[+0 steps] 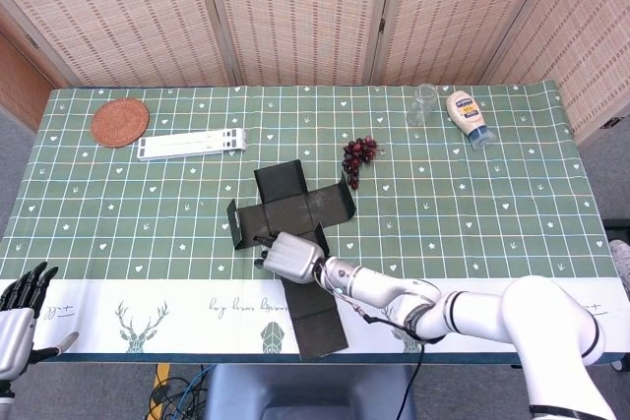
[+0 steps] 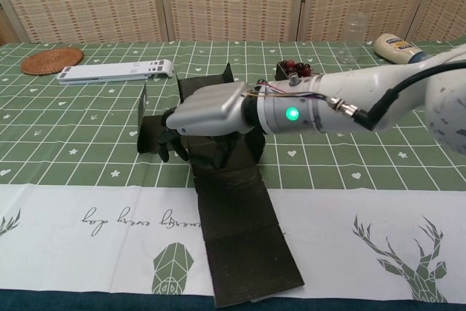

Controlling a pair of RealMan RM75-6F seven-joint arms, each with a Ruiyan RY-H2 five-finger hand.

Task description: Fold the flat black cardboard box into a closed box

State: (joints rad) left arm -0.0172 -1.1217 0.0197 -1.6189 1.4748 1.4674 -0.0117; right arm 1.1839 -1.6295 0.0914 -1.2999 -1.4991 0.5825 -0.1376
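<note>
The black cardboard box lies unfolded in a cross shape near the table's front, turned askew, with some side flaps standing up. Its long flap runs out over the white front border of the tablecloth. My right hand sits over the box's near middle panel, its dark fingers curled down around the panel's left edge beside the left flap. In the head view the right hand covers that panel. My left hand hangs off the table's front left corner, fingers spread and empty.
At the back left lie a woven coaster and a white folded stand. Dark grapes sit just behind the box's right flap. A clear glass and a mayonnaise bottle are at the back right.
</note>
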